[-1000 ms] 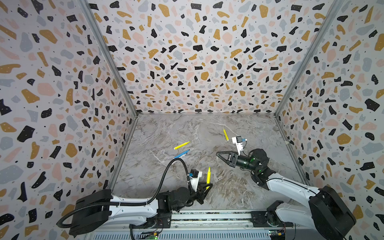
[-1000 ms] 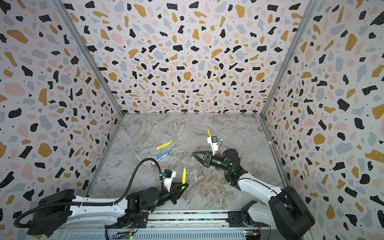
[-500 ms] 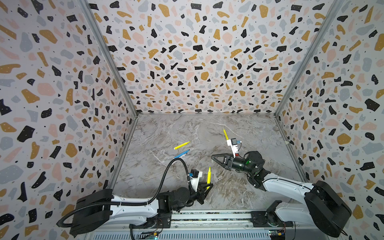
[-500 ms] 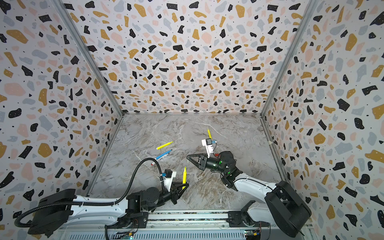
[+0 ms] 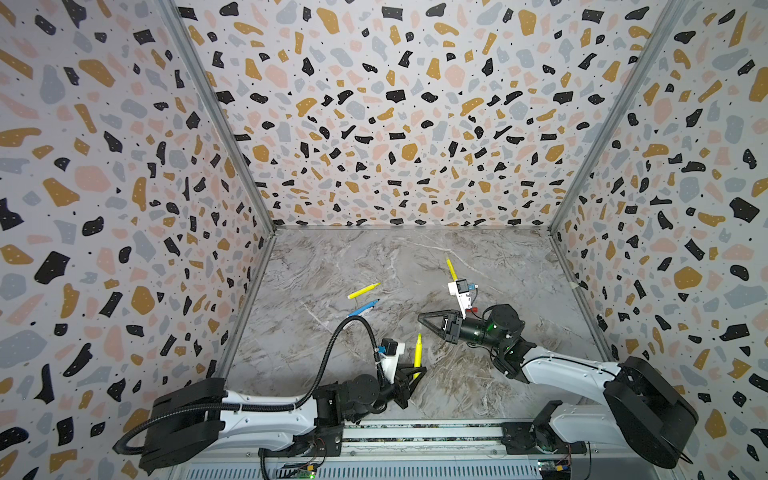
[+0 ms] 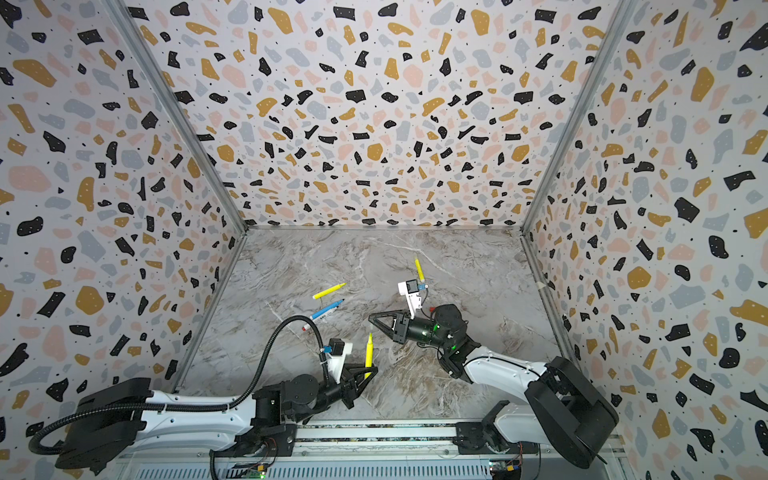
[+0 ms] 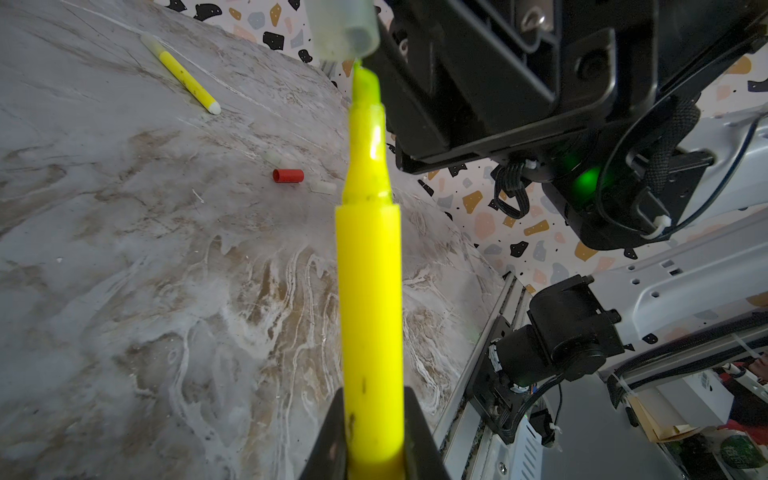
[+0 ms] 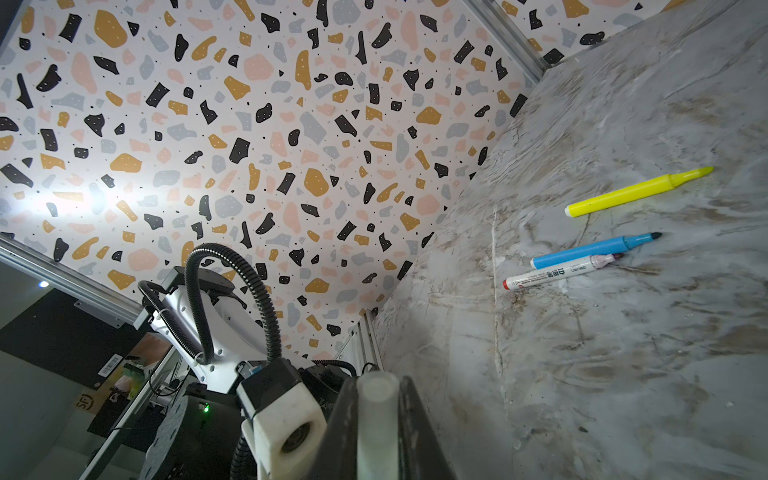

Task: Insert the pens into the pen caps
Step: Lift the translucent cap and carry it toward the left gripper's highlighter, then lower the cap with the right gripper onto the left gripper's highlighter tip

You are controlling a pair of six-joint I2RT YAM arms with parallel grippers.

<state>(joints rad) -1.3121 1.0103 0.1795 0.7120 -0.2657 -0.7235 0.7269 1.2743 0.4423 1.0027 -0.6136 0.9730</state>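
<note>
My left gripper [image 7: 372,436] is shut on a yellow pen [image 7: 370,291], which stands upright with its tip up; in both top views it rises from the gripper [image 5: 415,371] [image 6: 368,371] at the front. My right gripper [image 8: 376,399] is shut on a pale, clear pen cap [image 8: 376,415] and reaches leftward [image 5: 420,318]. In the left wrist view this cap [image 7: 345,29] hangs right at the pen's tip; whether they touch I cannot tell. A red pen cap [image 7: 288,176] lies on the marble with two pale caps [image 7: 323,188] beside it.
A yellow pen [image 5: 363,290], a blue pen [image 5: 365,308] and a white pen with red ends [image 8: 557,272] lie together left of centre. Another yellow pen [image 5: 451,269] lies further back. Patterned walls [image 5: 124,208] close in three sides, and a metal rail [image 5: 415,432] runs along the front.
My right gripper has swung leftward with the clear cap, ending above the tip of the held yellow pen. The left gripper and its pen have stayed put.
</note>
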